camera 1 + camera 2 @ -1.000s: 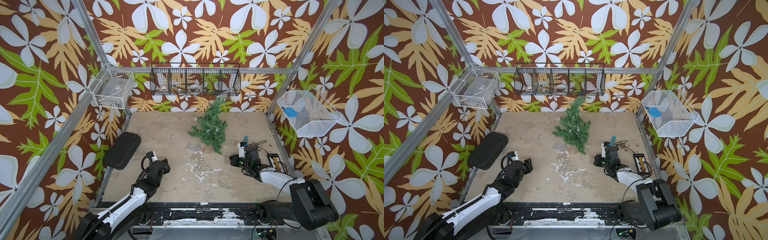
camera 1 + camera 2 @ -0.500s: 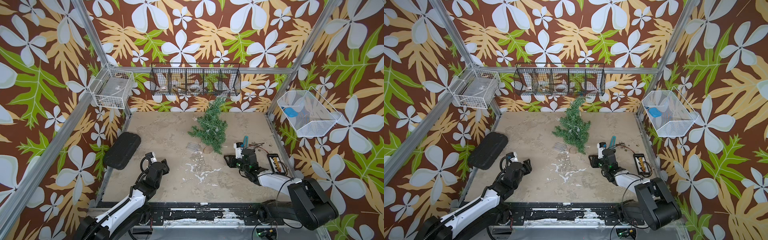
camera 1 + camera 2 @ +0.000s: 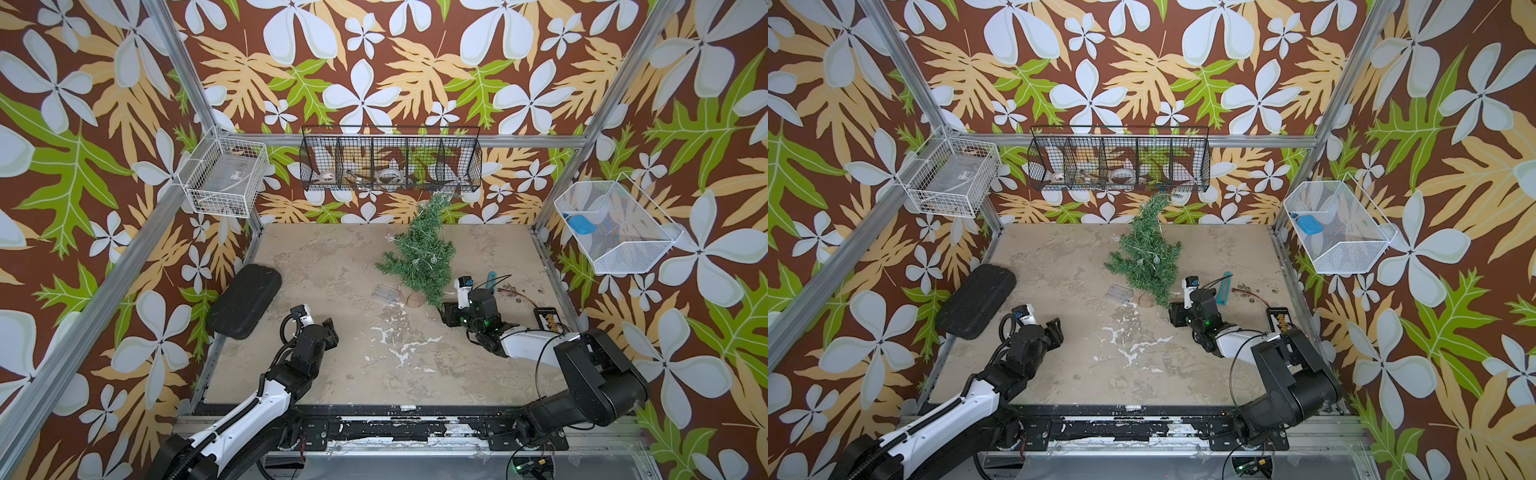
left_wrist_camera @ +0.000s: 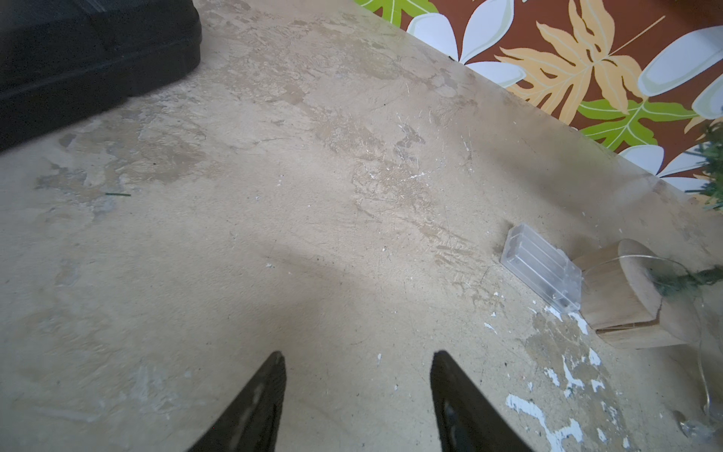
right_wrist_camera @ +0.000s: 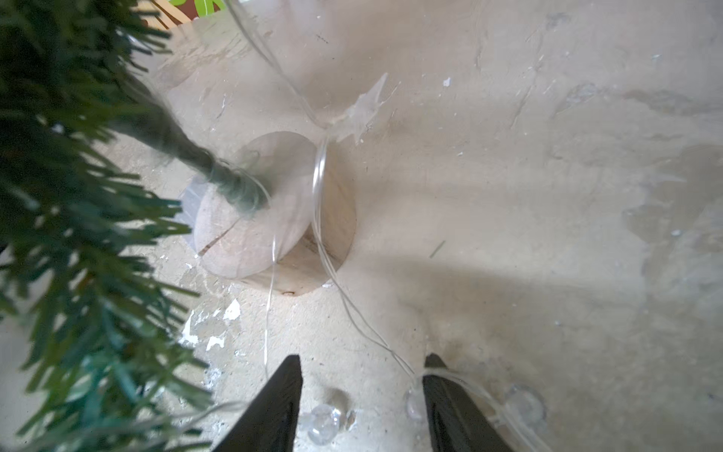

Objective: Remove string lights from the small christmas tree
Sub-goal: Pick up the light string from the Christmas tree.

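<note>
While the small christmas tree (image 3: 422,253) is standing upright on the table (image 3: 332,257), its round wooden base (image 5: 270,219) is resting flat on its underside. The string lights (image 5: 319,178) are looping over that base and running up into the branches. Two clear bulbs (image 3: 433,259) are showing there in both top views, but the wire is getting lost among the needles. The clear box (image 4: 542,270) of the lights is lying flat on the table right against the base; whether the two are touching is hard to tell. The jaws of the right arm (image 3: 519,343) are standing spread low over the table near the base, pinching nothing. One round bulb (image 5: 324,424) is lying on the table between them, and the wire is draping over the tip of one finger (image 5: 450,391). Blurred branches are filling one side of the right wrist view and running out of frame, and in both top views the lowest branches are just beside these jaws, not hiding them. The jaws of the left arm (image 3: 307,345) are spread too, with bare table between them, well apart from the tree. The black case (image 3: 244,301) is being cut off at the corner of the left wrist view.
</note>
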